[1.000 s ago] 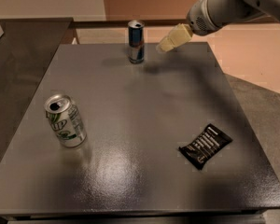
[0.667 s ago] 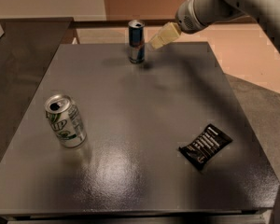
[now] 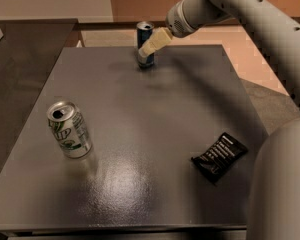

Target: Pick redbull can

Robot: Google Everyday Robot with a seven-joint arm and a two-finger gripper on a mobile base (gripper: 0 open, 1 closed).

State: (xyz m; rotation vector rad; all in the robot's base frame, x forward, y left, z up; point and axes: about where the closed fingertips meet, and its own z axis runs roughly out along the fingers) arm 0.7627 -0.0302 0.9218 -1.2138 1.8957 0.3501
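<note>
Since the earlier frames the gripper [image 3: 144,53] has swung leftward from the can's right side and now lies across the redbull can [image 3: 144,33] in the upper middle of the frame; nothing else on the table [image 3: 140,134] has shifted. Nearest, at the lower right edge, a pale rounded part of the robot's body [image 3: 282,184] fills the corner. Just left of it a black packet [image 3: 219,157] lies flat on the dark tabletop, turned at an angle. At the left, a white-and-green soda can [image 3: 70,130] stands well apart from it, its top opened. Farther back, the redbull can stands upright near the table's far edge. The gripper slants down and to the left over the can's front, its tip at the can's lower left; whether it is clasping the can or loose cannot be told. The arm [image 3: 270,24] reaches in from the upper right, sloping down to the wrist beside the can's top
</note>
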